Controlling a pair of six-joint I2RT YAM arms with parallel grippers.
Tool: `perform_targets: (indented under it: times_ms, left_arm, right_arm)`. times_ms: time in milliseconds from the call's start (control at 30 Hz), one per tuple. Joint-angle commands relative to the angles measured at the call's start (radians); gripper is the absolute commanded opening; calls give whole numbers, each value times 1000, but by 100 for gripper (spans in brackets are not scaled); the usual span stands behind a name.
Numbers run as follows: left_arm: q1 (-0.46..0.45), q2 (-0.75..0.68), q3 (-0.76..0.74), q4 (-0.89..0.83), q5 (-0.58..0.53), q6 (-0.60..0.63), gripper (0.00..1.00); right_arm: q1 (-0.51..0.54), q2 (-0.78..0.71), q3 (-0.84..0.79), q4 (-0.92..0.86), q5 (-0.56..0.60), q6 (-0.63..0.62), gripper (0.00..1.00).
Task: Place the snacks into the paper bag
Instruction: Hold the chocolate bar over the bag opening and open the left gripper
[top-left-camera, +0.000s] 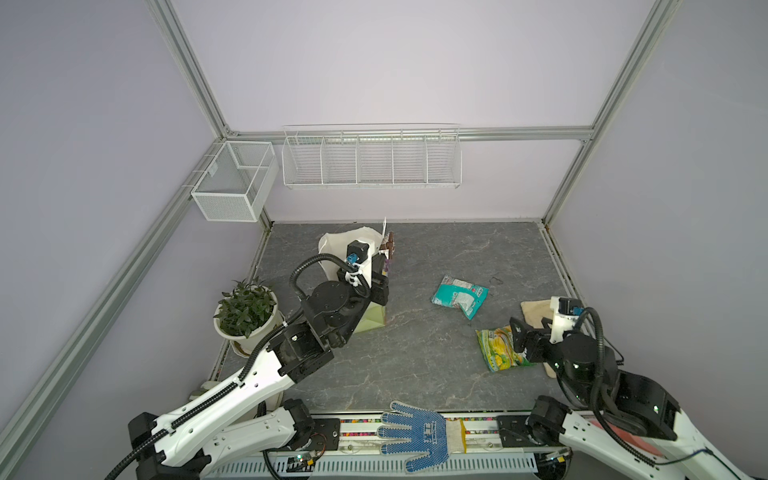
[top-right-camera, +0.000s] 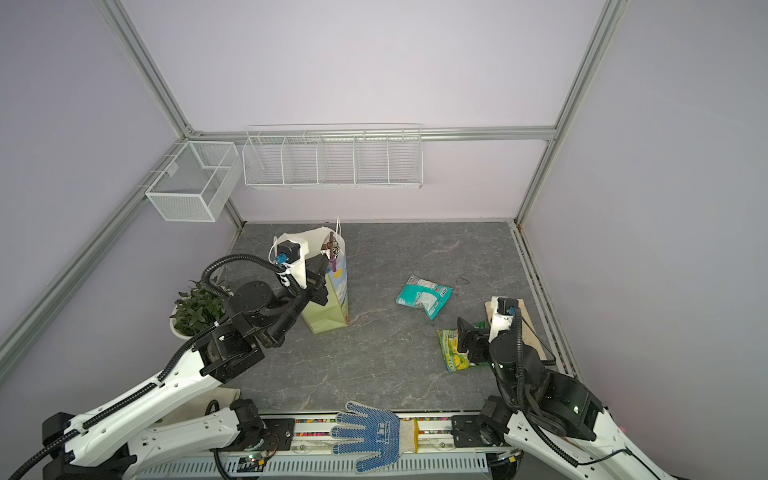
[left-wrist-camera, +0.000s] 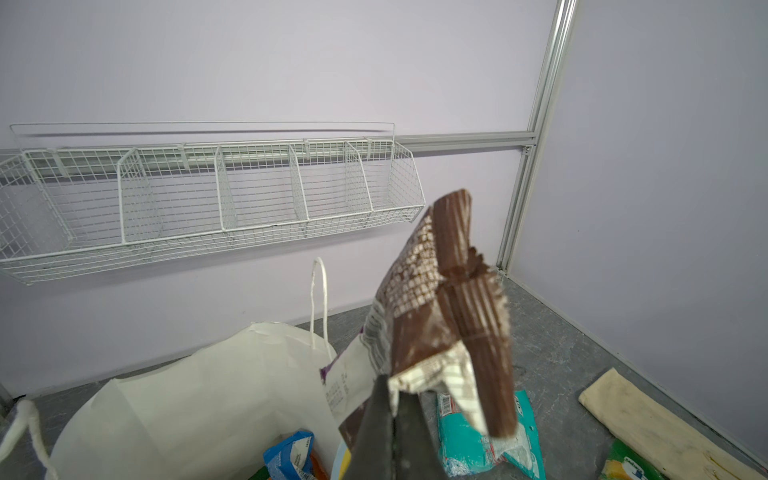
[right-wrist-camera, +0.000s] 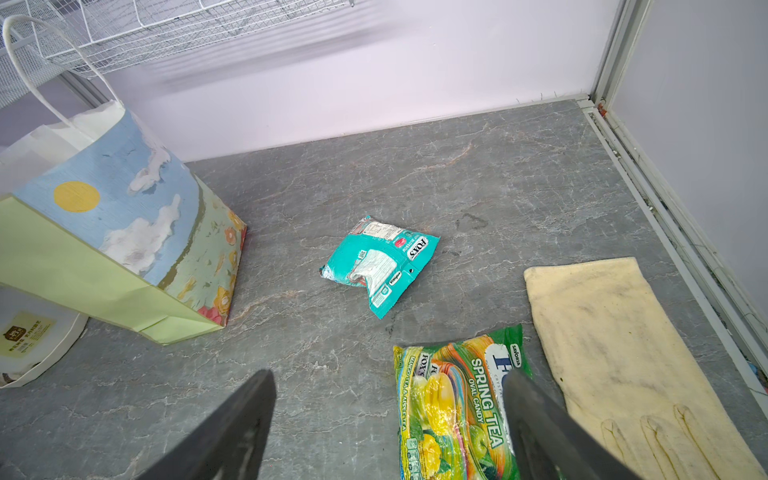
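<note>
The paper bag stands open at the back left, with a pale green side and a sky print. My left gripper is above its mouth, shut on a corner of the dark brown bar, which sticks up over the rim. A blue packet lies inside the bag. On the table are a teal packet and a green-yellow candy packet. My right gripper hangs open over the candy packet's near end, one finger above it.
A potted plant stands left of the bag under my left arm. A cream glove lies along the right edge beside the candy packet. A blue dotted glove rests on the front rail. White wire baskets hang on the back wall.
</note>
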Motion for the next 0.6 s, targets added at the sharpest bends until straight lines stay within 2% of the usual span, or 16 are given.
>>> perform_targets:
  times_ms: [0,233,567]
  left_arm:
    - [23,-36,-18,33,-16,5,0]
    - [82,-88,-49,38,-7,-26,0]
    - [203,-118,-67,23,92,-105,0]
  right_arm:
    - [-3,9,-12,26,-7,15,88]
    - [-3,27,-2,38,-12,6,88]
    - [-3,60,8,62,-21,-6,88]
